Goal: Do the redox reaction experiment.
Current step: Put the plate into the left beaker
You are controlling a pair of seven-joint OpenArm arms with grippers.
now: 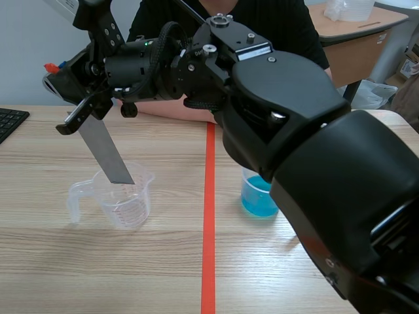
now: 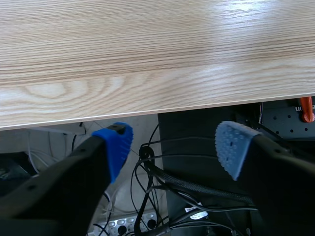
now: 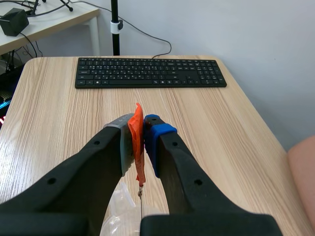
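One wooden bench (image 1: 131,261) fills the lower frame of the scene view, split by a single orange-red tape line (image 1: 208,229) running down its middle. One arm shows there: the right arm (image 1: 314,131), a large black bulk that rises from the lower right corner and stretches across to the upper left. One person (image 1: 288,26) in a dark top sits across the bench at the top centre, a forearm resting on the far edge behind the arm. One black keyboard (image 1: 10,121) lies at the left edge.

Two cups stand on the bench. A clear measuring cup (image 1: 124,203) with red markings and a handle sits left of the tape, in the lower left. A cup of blue liquid (image 1: 256,196) stands just right of the tape, partly hidden by the arm.

One grey metal strip (image 1: 108,154) hangs tilted in the left half, its lower end in the mouth of the measuring cup. The right gripper (image 3: 142,125) is clamped narrowly on the strip's orange upper end.

The left gripper (image 2: 172,147) stands wide, its two blue pads (image 2: 118,147) well apart with nothing between them, off the near edge of the bench above a tangle of cables (image 2: 152,172).
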